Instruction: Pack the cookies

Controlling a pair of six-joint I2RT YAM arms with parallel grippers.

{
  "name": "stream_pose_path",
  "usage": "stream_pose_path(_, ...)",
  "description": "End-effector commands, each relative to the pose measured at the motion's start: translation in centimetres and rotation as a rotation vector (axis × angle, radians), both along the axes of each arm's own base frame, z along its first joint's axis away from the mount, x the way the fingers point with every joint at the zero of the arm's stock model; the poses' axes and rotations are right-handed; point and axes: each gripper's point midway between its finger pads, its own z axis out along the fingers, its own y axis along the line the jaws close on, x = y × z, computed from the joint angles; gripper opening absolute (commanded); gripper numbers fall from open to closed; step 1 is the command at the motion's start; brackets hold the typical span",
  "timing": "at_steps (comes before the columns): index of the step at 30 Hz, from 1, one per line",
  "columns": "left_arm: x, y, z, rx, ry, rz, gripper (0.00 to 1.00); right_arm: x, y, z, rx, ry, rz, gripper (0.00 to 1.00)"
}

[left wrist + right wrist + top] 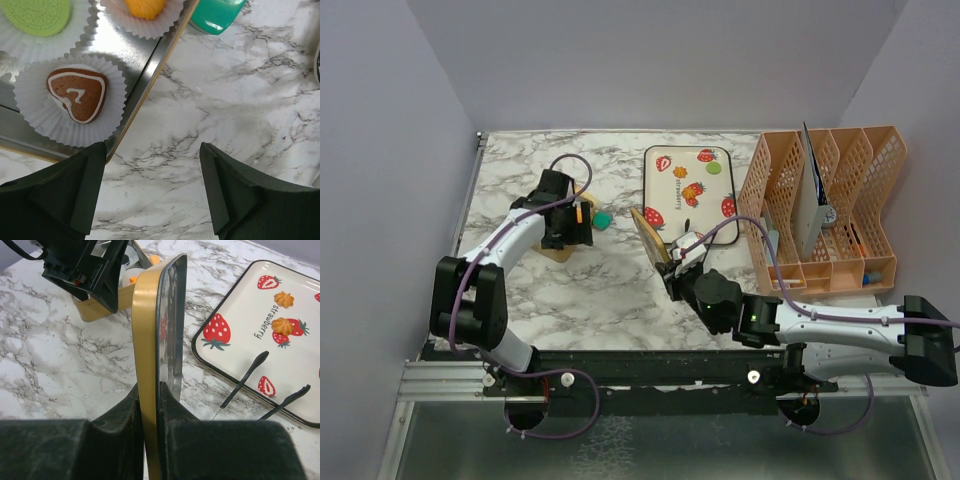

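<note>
Toward the desk's (610, 290) left edge, the left pincer (152, 150) hangs over bare marble just outside the tin (150, 82), fingers spread wide and holding nothing. Inside the tin, on a mirror-bright floor, pleated paper cups (45, 125) hold a green sandwich cookie (37, 12), an orange cookie (145, 6) and a brown heart cookie (77, 95) lined with white icing.

The teal cookie (217, 15), a thick smooth block with rounded corners, lies flat on the marble at the tin's gold rim; whether they touch I cannot tell. It sits ahead of the left pincer and to its right. It has straight sides to line up with. The left arm is clearly the nearer.

At mid-desk the right pincer (150, 400) is clamped on the gold lid (147, 315), held upright on edge. Toward the far edge, the glossy strawberry tray (235, 300) carries ridged orange rosettes (283, 326) and a green disc (714, 168). These lie nearer the right arm, whose grip is taken. A peach mesh rack (770, 200) fills the far right corner.
</note>
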Motion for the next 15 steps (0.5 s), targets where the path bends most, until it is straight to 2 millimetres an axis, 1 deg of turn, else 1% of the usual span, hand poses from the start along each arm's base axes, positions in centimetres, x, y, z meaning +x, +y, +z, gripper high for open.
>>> stream_pose_path(1,-1.9,-3.9,0.4,-0.128,0.035,-0.085,0.81,0.3,-0.5,0.2,0.023,-0.001,-0.025,0.06)
stream_pose_path(5,-3.3,-6.9,0.8,-0.17,0.056,-0.133,0.8,0.4,-0.8,0.3,0.027,-0.003,-0.038,0.06)
stream_pose_path(9,-4.7,-10.2,1.5,-0.216,0.066,-0.176,0.8,0.5,-1.2,0.4,0.034,-0.002,-0.053,0.06)
stream_pose_path(15,-6.3,-15.5,3.0,-0.354,0.054,-0.221,0.8,0.8,-2.5,0.4,0.05,0.002,-0.089,0.06)
